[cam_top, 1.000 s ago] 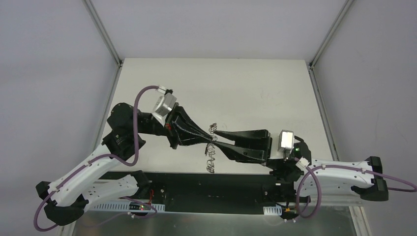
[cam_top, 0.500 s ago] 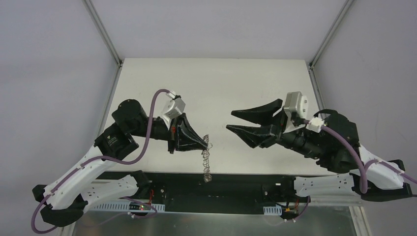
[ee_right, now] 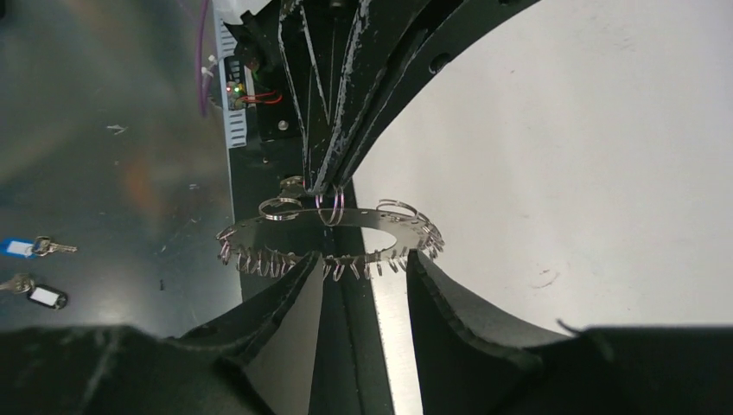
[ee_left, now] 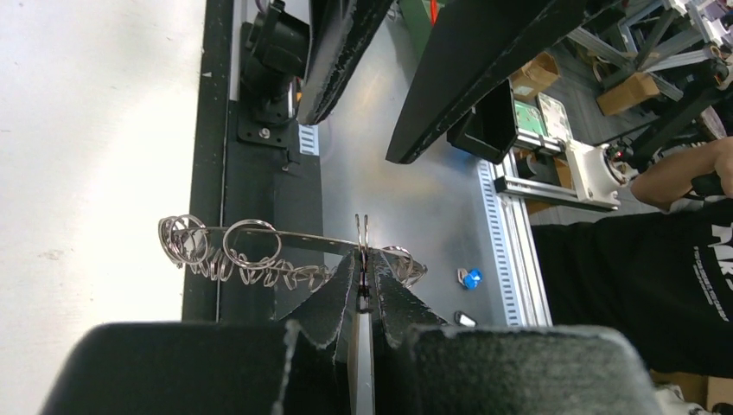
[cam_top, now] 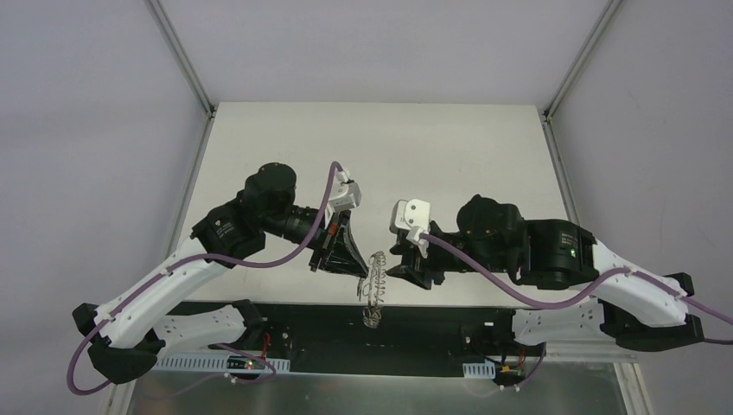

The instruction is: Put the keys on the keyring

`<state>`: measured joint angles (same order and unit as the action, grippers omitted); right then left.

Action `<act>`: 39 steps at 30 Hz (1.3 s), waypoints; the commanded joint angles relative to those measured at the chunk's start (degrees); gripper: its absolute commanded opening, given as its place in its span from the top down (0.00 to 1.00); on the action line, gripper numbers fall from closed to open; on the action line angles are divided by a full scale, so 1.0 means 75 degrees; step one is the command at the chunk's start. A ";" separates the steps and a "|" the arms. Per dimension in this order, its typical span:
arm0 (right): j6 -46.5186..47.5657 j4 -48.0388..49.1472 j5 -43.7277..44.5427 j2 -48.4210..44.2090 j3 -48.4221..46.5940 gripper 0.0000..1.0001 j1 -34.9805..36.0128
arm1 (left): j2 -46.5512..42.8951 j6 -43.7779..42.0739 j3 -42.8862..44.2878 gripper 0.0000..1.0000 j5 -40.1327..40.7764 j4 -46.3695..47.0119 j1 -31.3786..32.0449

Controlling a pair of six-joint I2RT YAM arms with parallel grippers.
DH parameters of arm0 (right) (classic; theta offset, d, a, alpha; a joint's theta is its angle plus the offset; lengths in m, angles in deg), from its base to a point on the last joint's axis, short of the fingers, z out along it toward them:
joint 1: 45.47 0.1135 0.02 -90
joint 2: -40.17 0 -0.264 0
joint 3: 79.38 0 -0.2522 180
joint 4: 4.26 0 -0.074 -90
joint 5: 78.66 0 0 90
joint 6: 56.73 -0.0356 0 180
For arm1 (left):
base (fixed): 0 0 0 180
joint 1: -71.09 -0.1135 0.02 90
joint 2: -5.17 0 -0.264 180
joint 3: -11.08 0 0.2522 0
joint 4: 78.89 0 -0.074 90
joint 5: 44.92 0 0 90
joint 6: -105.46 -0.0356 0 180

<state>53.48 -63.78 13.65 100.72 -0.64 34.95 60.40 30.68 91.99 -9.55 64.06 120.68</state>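
Keyring (cam_top: 373,284): flat silvery metal ring, wide hole, rim fringed with thin wire loops. Held above near edge of matte white table (cam_top: 449,156), between both grippers. Edge-on from above, long axis running near to far. Left gripper (ee_left: 362,259) pinched tight on one rim loop. Right gripper (ee_right: 363,259) jaws apart; rough black fingers (ee_right: 294,290) at opposite rim, contact unclear.

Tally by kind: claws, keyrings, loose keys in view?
claws: 2 (left claw, right claw)
keyring: 1
loose keys, off the table: 2 (blue-tagged key, pale-tagged key)
total: 5
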 commanded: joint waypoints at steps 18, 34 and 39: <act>-0.1675 0.1032 -0.3588 0.0529 0.0250 0.59 -0.1741 | 0.0116 -0.0891 0.0696 1.00 0.0020 -0.1296 0.0047; -0.1900 0.1301 -0.4070 0.0933 0.0442 0.62 -0.1803 | 0.0030 -0.1073 0.0753 1.00 0.0249 -0.1711 0.0048; -0.1903 0.1355 -0.4142 0.0963 0.0567 0.62 -0.1796 | 0.0020 -0.1094 0.0772 1.00 0.0311 -0.1734 0.0050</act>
<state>39.88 -56.32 -15.40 107.94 3.29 21.73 61.40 23.51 94.96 -6.93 50.59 120.68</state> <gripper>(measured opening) 0.379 0.008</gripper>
